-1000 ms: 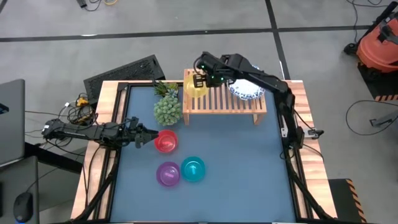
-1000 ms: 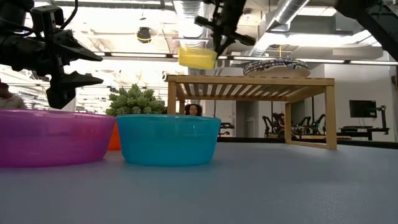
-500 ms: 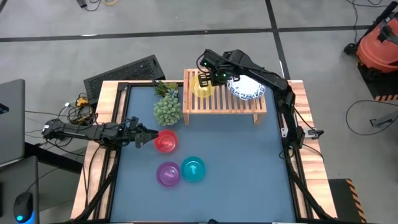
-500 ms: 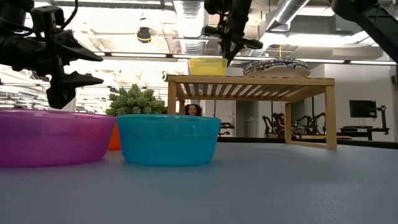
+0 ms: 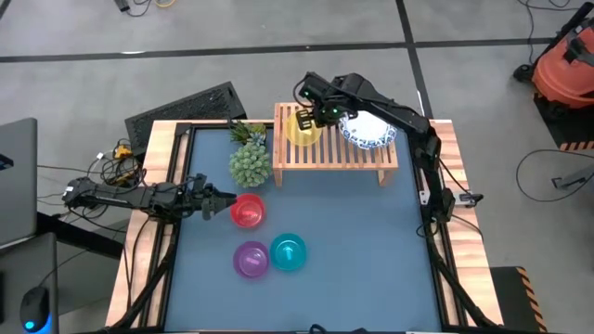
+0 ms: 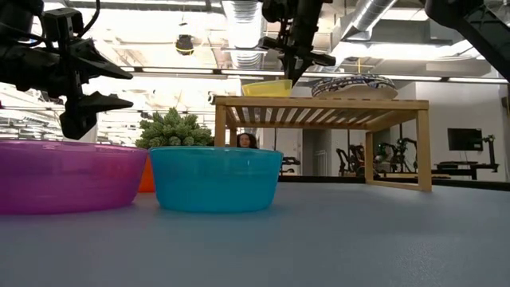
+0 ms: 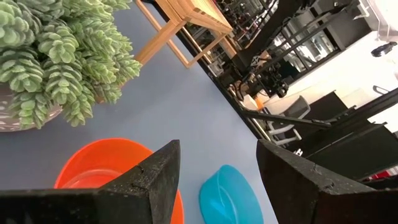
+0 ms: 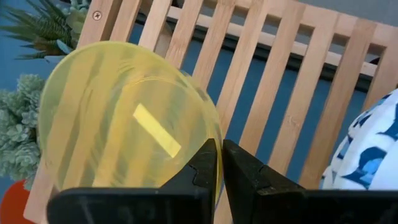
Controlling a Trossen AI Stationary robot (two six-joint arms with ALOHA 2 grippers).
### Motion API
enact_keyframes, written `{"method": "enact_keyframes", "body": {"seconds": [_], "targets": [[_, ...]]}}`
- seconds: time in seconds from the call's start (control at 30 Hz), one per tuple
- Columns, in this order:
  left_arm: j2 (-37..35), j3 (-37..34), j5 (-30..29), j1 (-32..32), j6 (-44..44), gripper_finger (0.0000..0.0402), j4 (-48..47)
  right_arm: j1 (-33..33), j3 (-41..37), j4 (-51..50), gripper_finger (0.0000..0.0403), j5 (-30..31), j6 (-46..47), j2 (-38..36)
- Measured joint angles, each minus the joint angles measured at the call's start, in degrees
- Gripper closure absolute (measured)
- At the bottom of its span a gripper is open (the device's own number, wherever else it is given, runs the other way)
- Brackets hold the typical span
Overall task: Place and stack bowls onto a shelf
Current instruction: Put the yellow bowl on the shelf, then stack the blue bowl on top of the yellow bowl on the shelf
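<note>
yellow bowl (image 5: 303,130) on shelf (image 5: 357,156) (right hand (image 5: 317,115) pinching rim)

The dark right arm is stretched forward with its pincer (image 8: 219,163) nearly closed, while the left pincer (image 7: 217,180) is held open, low.

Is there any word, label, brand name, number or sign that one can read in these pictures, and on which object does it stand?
None can be read.
The yellow bowl on the shelf bears a pale strip, perhaps a sticker, with no legible text.
The white bowl carries only a blue pattern, no letters.
</note>
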Motion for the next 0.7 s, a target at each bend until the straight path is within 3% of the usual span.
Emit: {"method": "enact_keyframes", "body": {"seconds": [0.53,0.7], "targets": [[0.0,0.0,-0.2,0.0,0.0,0.0205,0.1,-1.1,0.6,1.2,0.026,0.7,-4.1,-0.4],[0.0,0.0,-0.2,0.0,0.0,0.0205,0.1,0.1,1.1,2.3,0.0256,0.5,-5.3,-5.4]]}}
